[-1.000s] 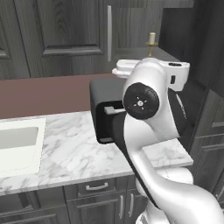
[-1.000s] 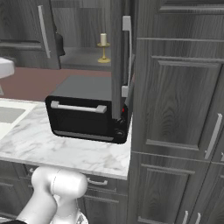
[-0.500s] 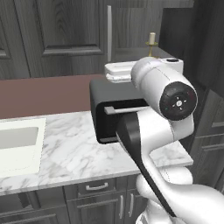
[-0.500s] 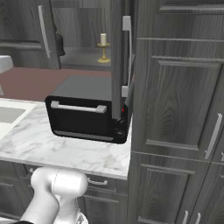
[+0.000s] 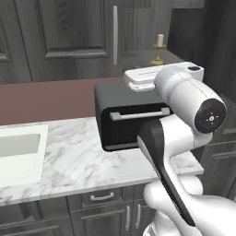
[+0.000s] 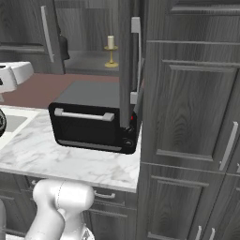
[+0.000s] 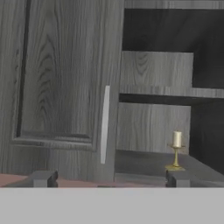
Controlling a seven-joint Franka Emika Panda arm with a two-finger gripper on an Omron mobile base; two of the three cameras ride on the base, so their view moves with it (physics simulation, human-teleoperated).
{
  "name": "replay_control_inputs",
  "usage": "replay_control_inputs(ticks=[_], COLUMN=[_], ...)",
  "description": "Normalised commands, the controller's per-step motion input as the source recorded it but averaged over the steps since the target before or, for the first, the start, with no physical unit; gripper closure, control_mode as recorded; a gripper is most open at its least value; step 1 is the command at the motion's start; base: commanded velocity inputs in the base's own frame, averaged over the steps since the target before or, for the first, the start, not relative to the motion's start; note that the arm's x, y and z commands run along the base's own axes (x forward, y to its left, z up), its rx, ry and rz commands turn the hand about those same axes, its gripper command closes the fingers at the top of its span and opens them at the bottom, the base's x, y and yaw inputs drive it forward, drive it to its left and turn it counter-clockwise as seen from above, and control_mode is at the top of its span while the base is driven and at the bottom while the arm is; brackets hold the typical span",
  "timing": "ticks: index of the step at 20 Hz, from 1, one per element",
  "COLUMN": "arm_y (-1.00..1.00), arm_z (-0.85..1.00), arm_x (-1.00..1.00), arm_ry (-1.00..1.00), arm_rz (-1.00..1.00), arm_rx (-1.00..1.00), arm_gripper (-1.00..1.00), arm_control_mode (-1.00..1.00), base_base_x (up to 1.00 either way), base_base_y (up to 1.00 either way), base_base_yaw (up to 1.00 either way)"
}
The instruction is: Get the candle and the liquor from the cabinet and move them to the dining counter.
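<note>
Since my claw (image 7: 109,178) is spread wide with nothing in it, the candle (image 7: 176,154) is next: upright on the cabinet (image 7: 65,87) shelf, lower right of frame, beyond my right fingertip (image 7: 178,178).

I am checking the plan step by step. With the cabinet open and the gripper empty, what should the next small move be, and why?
Probably advance the open gripper toward the candle. The candle stands upright on the lower shelf of the cabinet, ahead and off to one side in the hand view, and the fingertips hold nothing and are well short of it.
</note>
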Motion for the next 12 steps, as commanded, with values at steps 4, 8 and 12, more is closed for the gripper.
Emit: replay_control_inputs(ticks=[4,8,12], arm_y=[-0.11,-0.07,-0.01], arm_z=[-0.36,-0.11,0.00], arm_x=[0.12,0.29,0.20], arm_ry=[-0.29,-0.13,0.00], arm_rz=[0.07,0.10,0.08], arm_rx=[0.00,0.00,0.00], arm_gripper=[-1.00,-1.00,-1.00], arm_control_mode=[-1.00,-1.00,-1.00], base_base_x=[0.00,0.00,0.00], base_base_y=[0.00,0.00,0.00], base_base_yaw=[0.00,0.00,0.00])
